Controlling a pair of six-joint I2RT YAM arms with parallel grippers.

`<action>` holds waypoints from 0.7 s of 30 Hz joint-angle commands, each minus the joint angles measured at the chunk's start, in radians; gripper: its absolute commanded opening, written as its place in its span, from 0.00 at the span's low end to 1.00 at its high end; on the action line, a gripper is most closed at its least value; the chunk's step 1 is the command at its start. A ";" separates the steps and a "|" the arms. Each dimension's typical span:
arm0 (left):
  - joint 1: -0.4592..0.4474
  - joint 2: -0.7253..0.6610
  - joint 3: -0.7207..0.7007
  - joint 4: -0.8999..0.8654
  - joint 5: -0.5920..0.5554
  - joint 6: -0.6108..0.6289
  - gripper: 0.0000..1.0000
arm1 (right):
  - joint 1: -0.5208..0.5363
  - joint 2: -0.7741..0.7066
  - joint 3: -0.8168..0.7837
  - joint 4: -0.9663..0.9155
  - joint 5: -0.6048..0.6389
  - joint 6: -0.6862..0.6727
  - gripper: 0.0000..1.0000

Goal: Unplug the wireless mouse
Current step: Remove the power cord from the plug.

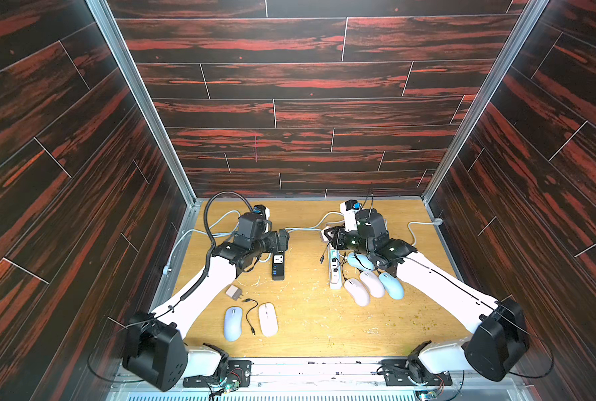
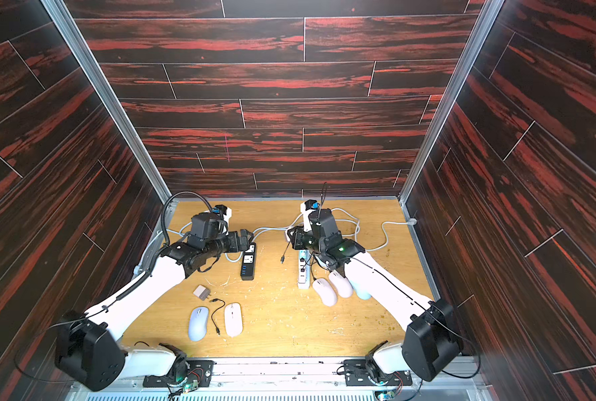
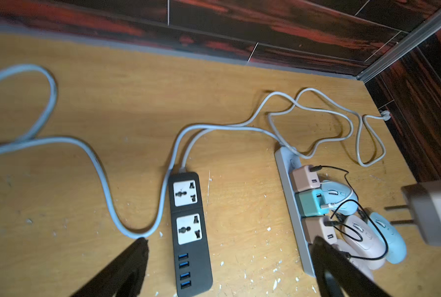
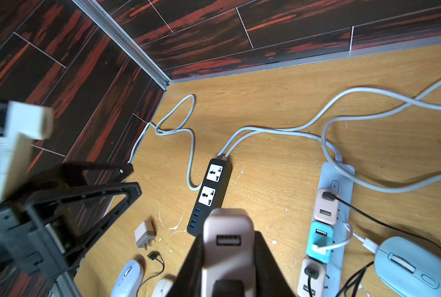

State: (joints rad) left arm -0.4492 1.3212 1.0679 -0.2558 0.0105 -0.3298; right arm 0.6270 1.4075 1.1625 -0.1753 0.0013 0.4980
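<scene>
Right wrist view is showing the right gripper [image 4: 228, 244] clenching a pink adapter [image 4: 227, 223] between its two black fingers. It is holding the adapter up off the surface [image 4: 278, 115], and the adapter's USB port is facing the camera and sitting empty. The left wrist view is catching that adapter from the side, its two prongs pointing into free air, apart from the white power strip [image 3: 287, 195].

Three more adapters are sitting plugged into that strip: a pink one [image 3: 302, 177], a teal one [image 3: 308, 205] and a beige one [image 3: 314, 228], each with a cable coming out. Four mice are lying in a cluster just beside the strip, two blue and two pink. The blue mouse [image 3: 338, 198] nearest the teal adapter is taking a white cable. Which mouse goes with the held adapter cannot be told.

The left gripper [image 3: 231, 240] is standing released, its fingers spread wide and grasping nothing, hovering over the far end of the black power strip [image 3: 189, 231], whose sockets are all sitting free.

In both top views, two further mice are lying near the front on the left arm's side, a pale blue one [image 1: 233, 323] and a white one [image 1: 268, 319]. A loose black cable [image 1: 249, 312] is curling between them, and a small loose adapter [image 1: 234, 292] is lying just behind.
</scene>
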 commanded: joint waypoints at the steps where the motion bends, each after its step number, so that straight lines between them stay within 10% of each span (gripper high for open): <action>1: -0.100 -0.114 -0.069 0.135 -0.144 0.180 1.00 | -0.004 -0.032 0.044 -0.032 -0.040 -0.038 0.00; 6: -0.138 -0.242 -0.321 0.607 0.010 0.382 0.99 | -0.005 -0.048 0.087 -0.075 -0.095 -0.051 0.00; 13: -0.148 -0.242 -0.286 0.522 0.263 0.598 0.95 | -0.003 -0.003 0.162 -0.136 -0.374 -0.095 0.00; 21: -0.183 -0.213 -0.260 0.484 0.302 0.658 0.95 | 0.001 0.002 0.144 -0.111 -0.427 -0.058 0.00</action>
State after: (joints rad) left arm -0.6231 1.1000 0.7765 0.2291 0.2810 0.2737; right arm 0.6262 1.3972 1.3045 -0.2920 -0.3626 0.4328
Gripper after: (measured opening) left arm 0.948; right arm 0.288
